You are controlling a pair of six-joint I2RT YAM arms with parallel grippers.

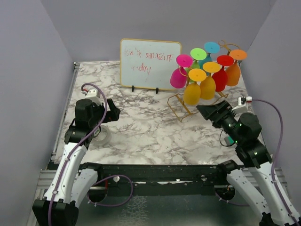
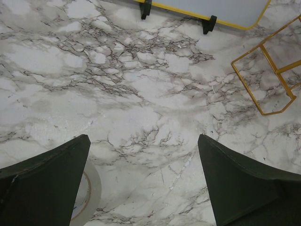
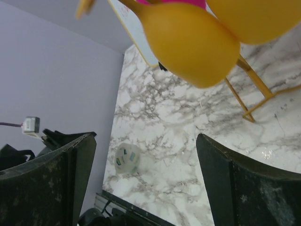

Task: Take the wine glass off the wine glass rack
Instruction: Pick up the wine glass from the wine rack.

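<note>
Right arm is moving, right up by the wine glass rack [image 3: 256, 76], which sits at the far right of the marble table [image 1: 155, 132], just right of the white dry-erase board [image 1: 150, 64]. The rack is fully loaded: a bunch of coloured wine glasses [image 1: 211, 70] hang upside down on the rails, feet up and bowls down, in pink, green, teal, red, orange and yellow.

The one at the front-left corner of the bunch is the yellow wine glass [image 3: 193, 42]. It's on its rail, and in the right wrist view its bowl hangs just above and ahead of the fingers, with an amber glass [image 3: 258, 19] right beside it.

The right gripper [image 3: 146, 136] has its fingers spread wide with nothing between them. It's pointed at the yellow glass and close to it, but not touching from what I can see.

The left gripper [image 2: 143, 139] is over on the left side of the table, well apart from the rack, also spread wide and holding nothing, hovering over bare marble. There's a roll of tape [image 3: 127, 158] lying on the table just beside the left arm, and a corner of the rack's base peeks into the left wrist view
</note>
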